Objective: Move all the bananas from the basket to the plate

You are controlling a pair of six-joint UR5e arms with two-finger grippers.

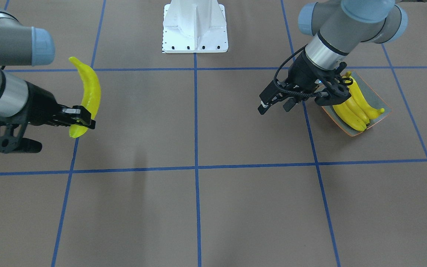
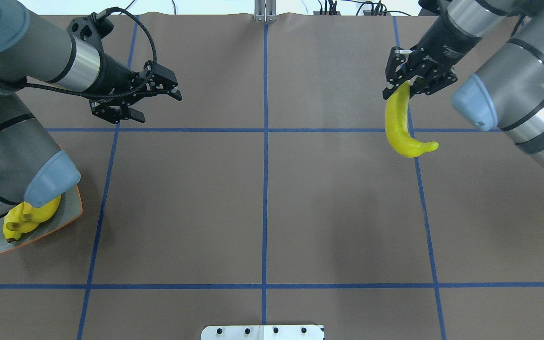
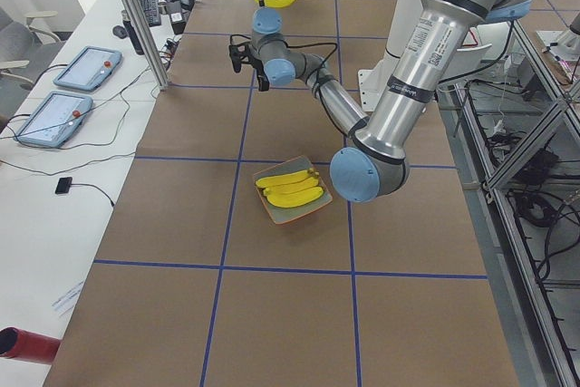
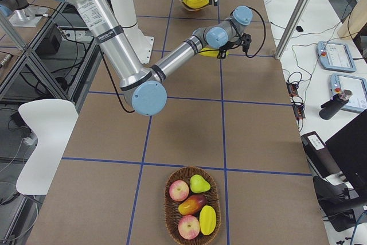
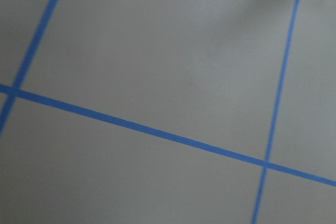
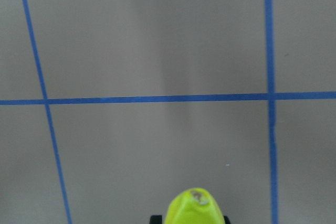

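Right claw (image 1: 82,121) pinches a banana (image 1: 88,89) near one end, aloft; left claw (image 1: 274,107) gapes empty. We should carry it slowly, without swing, toward the far plate (image 1: 372,94).

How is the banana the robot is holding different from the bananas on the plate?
The held banana hangs in the air, pinched near one end by the right gripper; the plate bananas lie flat on the plate. The held banana is alone; the plate bananas are packed side by side. All of them are bright yellow and curved.
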